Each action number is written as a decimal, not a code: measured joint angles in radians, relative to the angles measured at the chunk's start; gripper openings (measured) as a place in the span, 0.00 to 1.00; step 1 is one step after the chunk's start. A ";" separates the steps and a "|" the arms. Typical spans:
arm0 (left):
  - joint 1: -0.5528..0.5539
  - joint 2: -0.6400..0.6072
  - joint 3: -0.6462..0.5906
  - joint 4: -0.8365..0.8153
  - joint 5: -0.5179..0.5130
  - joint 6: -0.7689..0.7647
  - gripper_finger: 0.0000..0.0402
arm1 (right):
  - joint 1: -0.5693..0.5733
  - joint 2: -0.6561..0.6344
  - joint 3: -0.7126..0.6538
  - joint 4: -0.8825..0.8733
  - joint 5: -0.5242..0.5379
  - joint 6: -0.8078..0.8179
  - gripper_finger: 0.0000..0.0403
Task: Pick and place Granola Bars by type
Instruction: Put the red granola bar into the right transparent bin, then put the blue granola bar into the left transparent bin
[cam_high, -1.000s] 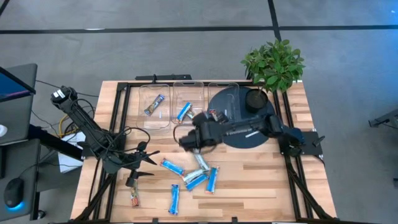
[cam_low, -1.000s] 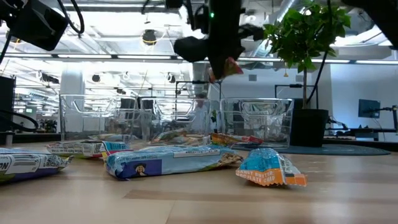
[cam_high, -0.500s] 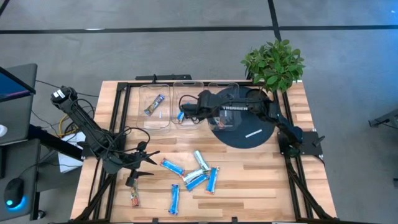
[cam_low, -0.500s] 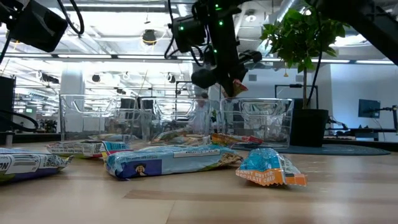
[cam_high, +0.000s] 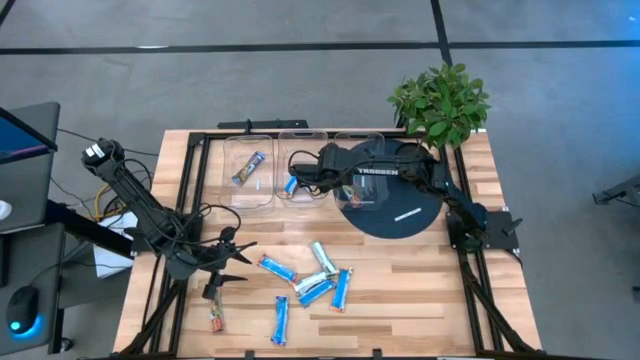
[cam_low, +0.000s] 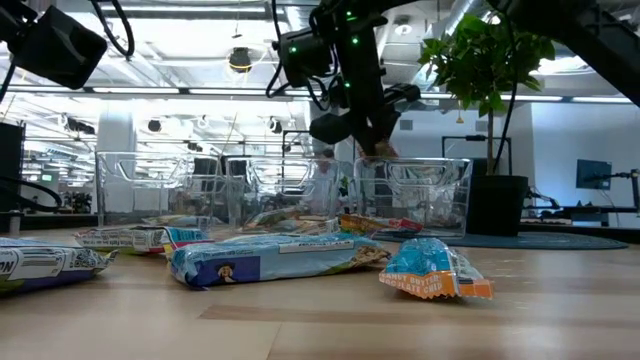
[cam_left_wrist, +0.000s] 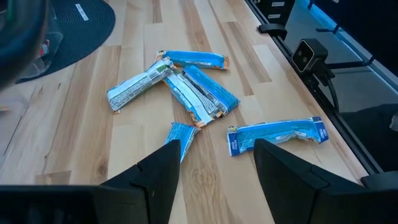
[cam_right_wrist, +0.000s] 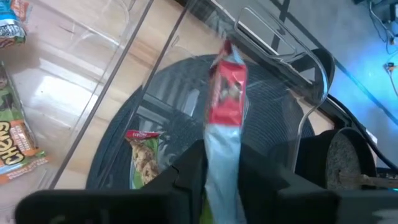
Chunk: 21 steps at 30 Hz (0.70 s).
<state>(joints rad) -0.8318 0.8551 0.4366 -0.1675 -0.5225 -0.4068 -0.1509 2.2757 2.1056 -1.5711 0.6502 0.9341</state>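
My right gripper (cam_high: 340, 183) hangs over the right clear bin (cam_high: 372, 150) and is shut on a red-and-silver granola bar (cam_right_wrist: 225, 106). Another red bar (cam_right_wrist: 144, 149) lies in that bin. The middle bin (cam_high: 305, 150) holds a blue bar (cam_high: 292, 184), and the left bin (cam_high: 240, 190) holds a dark bar (cam_high: 248, 167). Several blue and silvery-green bars (cam_high: 320, 280) lie loose on the table's near half. My left gripper (cam_left_wrist: 214, 180) waits open at the left, short of them. My right gripper pinches the bar's silver end (cam_right_wrist: 219, 163) between its two fingers (cam_right_wrist: 189, 171). The fingers slant down, and the bar runs on along them with its red end (cam_right_wrist: 229, 74) foremost. In the low view the bar (cam_low: 383, 150) hangs clear at the bin's rim.
The right bin stands on a dark round mat (cam_high: 405, 215), with a potted plant (cam_high: 440, 100) behind it at the far right. One blue bar (cam_high: 280, 318) and one orange-red bar (cam_high: 216, 320) lie apart near the front edge. Bare wood lies right of the loose bars.
My right gripper has swung from over the table's middle toward the far edge and the right. It carried the red bar clear of the table to above the right bin, then held nearly still.
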 joint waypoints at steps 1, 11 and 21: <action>0.000 0.000 0.000 0.000 -0.005 0.000 0.50 | 0.000 0.000 0.000 0.000 0.000 0.000 0.23; 0.000 0.000 0.000 0.001 -0.009 0.004 0.50 | 0.022 0.000 0.000 0.000 0.049 0.000 0.50; 0.000 0.000 0.000 0.000 -0.009 0.007 0.50 | 0.158 -0.063 0.004 0.001 0.259 -0.041 0.52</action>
<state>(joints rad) -0.8318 0.8551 0.4366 -0.1673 -0.5316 -0.4000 0.0074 2.2131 2.1094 -1.5702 0.9091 0.8932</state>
